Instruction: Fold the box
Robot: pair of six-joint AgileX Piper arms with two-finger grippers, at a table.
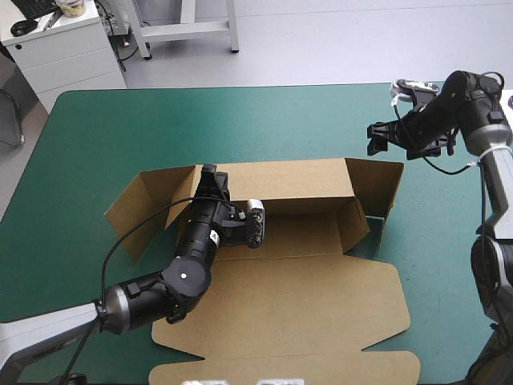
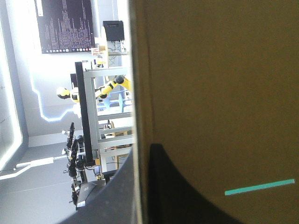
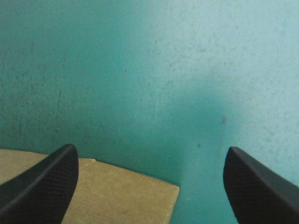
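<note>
The left gripper (image 1: 213,178) is seen at the left end of the raised rear wall of the box (image 1: 296,297), its fingers (image 2: 187,196) pinched on that wall's edge, one on each side. The box is laid mid-table on the teal-green cover (image 1: 96,144), lid flat toward the near edge. The right gripper (image 1: 378,138) is held beyond the right flap, fingers (image 3: 42,182) spread wide, a board corner beside one
</note>
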